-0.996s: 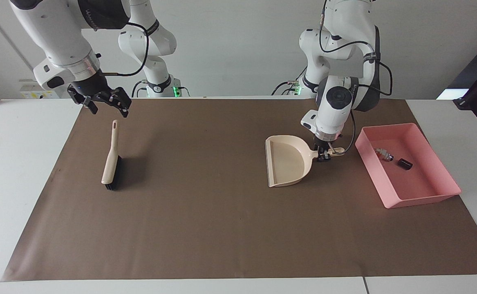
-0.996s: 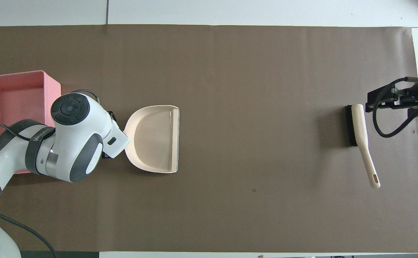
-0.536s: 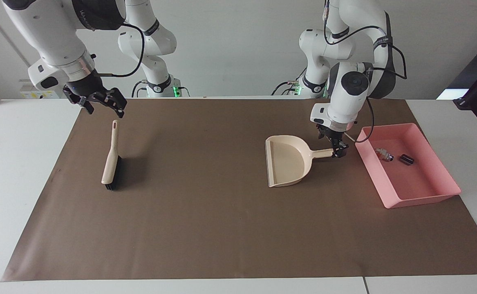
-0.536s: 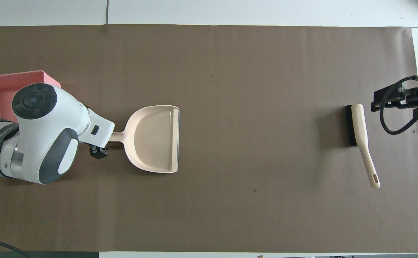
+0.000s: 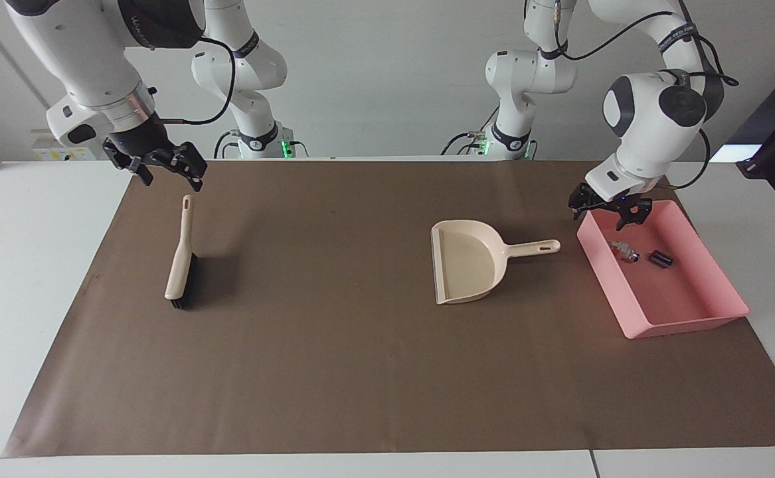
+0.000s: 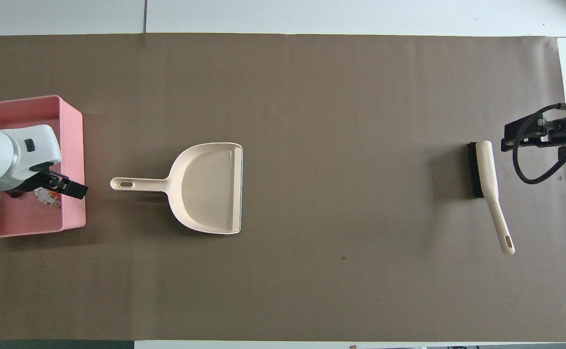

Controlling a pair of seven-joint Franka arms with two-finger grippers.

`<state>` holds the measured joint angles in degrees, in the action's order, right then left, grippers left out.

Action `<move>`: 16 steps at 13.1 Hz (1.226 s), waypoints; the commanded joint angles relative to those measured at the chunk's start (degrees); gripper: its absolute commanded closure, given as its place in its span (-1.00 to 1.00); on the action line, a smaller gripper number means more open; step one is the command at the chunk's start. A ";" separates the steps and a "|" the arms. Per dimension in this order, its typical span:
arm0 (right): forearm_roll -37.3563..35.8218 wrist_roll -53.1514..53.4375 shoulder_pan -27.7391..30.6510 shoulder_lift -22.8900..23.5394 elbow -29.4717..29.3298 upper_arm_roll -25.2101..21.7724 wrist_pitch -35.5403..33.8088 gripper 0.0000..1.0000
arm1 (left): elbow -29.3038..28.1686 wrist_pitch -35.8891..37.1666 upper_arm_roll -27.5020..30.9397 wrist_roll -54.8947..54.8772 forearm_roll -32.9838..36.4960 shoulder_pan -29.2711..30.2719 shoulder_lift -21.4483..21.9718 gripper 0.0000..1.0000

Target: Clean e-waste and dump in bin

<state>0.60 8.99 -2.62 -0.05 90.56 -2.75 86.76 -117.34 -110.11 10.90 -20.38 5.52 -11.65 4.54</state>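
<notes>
Both pieces of e-waste, the white piece (image 5: 623, 251) and the dark cylinder (image 5: 660, 259), lie inside the bin (image 5: 686, 322), so I judge the dumping finished. My left end effector (image 5: 611, 211) hangs over the bin's rim, fingers spread wide and empty. The dustpan (image 5: 467, 261) lies beside the bin, its handle pointing toward it. My right end effector (image 5: 161, 164), also wide and empty, waits over the brush (image 5: 180, 262), well apart from the bin.

Robotics lab: two Franka arms (image 5: 653, 113) bolted at 12 o'clock of white desk (image 5: 35, 279), brown mat (image 5: 334, 372), bare wall, cabling.
</notes>
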 commanded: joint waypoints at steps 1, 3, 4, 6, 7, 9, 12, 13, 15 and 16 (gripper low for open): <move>0.81 -2.13 0.51 -0.66 0.32 0.20 -0.18 -1.00 | 7.10 4.98 -0.44 2.45 -0.25 3.11 -1.54 -0.96; 0.81 -2.04 0.51 -0.74 0.67 0.20 -0.10 -1.00 | 14.03 10.50 -0.36 3.77 -1.64 3.65 -3.91 -0.95; 0.81 -2.13 0.51 -0.83 0.67 0.20 -0.10 -1.00 | 17.37 12.88 -0.35 5.77 -3.40 3.65 -4.88 -0.96; -0.42 -2.22 0.42 -0.75 0.50 0.29 -0.45 -1.00 | 20.83 15.01 -0.35 11.31 -4.73 3.57 -5.51 -0.96; -0.86 -2.31 0.42 -0.66 0.15 0.29 -0.62 -1.00 | 21.01 15.01 -0.35 13.07 -5.25 3.39 -5.42 -0.96; -1.39 -2.66 0.42 -0.13 -1.17 0.29 -1.41 -1.00 | 21.89 15.62 -0.35 15.98 -6.49 3.30 -5.33 -0.96; -2.62 -3.27 0.51 0.31 -3.19 0.38 -3.87 -1.00 | 21.80 17.03 -0.35 19.75 -6.40 2.86 -4.63 -0.96; -3.40 -3.97 0.34 0.40 -3.20 0.38 -3.44 -1.00 | 21.80 17.12 -0.35 20.90 -6.40 2.86 -4.63 -0.96; -2.98 -5.03 0.25 0.49 -2.94 0.38 -3.26 -1.00 | 21.89 17.56 -0.35 21.35 -6.40 3.30 -4.54 -0.96; -2.97 -5.29 0.42 0.40 -2.50 0.29 -2.74 -1.00 | 21.89 17.56 -0.35 21.35 -6.40 3.30 -4.54 -0.96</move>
<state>-1.73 5.48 -2.64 -0.01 88.39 -2.72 84.21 -96.87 -94.40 10.50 0.11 -0.33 -8.55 0.25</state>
